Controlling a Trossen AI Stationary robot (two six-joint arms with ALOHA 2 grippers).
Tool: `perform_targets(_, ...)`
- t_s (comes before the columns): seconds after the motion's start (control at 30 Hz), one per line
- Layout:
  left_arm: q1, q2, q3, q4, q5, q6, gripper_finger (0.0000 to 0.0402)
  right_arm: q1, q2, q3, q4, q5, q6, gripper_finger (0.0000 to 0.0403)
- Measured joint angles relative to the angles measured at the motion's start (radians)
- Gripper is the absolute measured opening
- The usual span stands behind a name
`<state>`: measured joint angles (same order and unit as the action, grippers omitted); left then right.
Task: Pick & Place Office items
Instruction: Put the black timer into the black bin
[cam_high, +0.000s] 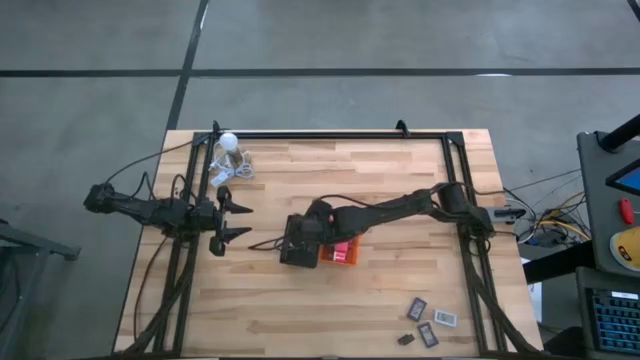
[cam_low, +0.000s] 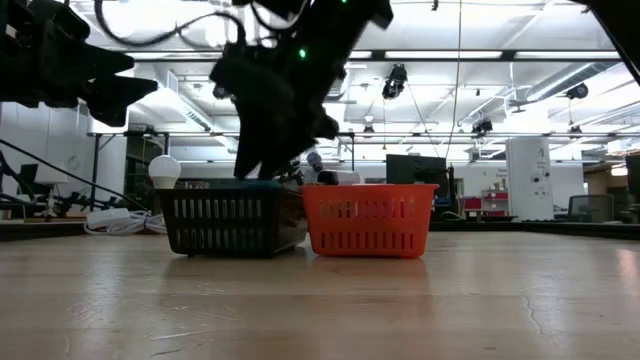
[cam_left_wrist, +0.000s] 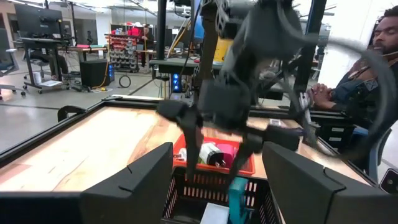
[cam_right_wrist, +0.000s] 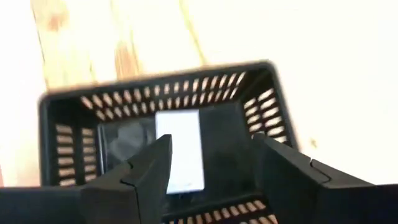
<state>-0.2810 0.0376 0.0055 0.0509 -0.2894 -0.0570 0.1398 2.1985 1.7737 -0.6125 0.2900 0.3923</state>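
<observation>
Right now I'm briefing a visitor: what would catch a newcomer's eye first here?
The right pincer, open, hangs over the black tray mid-table, where a white card lies. Beside it, touching, stands the orange tray with pink pieces. The left pincer waits open at the left, near a white ball; a few small items lie at the near right corner.

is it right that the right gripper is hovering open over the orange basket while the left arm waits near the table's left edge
Not quite: the right gripper hangs open over the black basket, as the right wrist view shows. The orange basket sits beside it. The left gripper does wait near the left edge.
</observation>
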Motion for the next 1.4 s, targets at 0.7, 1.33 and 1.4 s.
perform_targets(0.7,0.0,0.001,0.0,0.0,0.0,0.0,0.0252,0.316,-0.068,0.023,-0.107,0.466,0.056,0.0203)
perform_targets(1.33,0.0,0.001,0.0,0.0,0.0,0.0,0.0253,0.581,-0.169,0.023,-0.5,0.273,0.638,0.0203)
perform_targets(1.4,0.0,0.001,0.0,0.0,0.0,0.0,0.0253,0.607,-0.179,0.023,-0.501,0.258,0.598,0.0203)
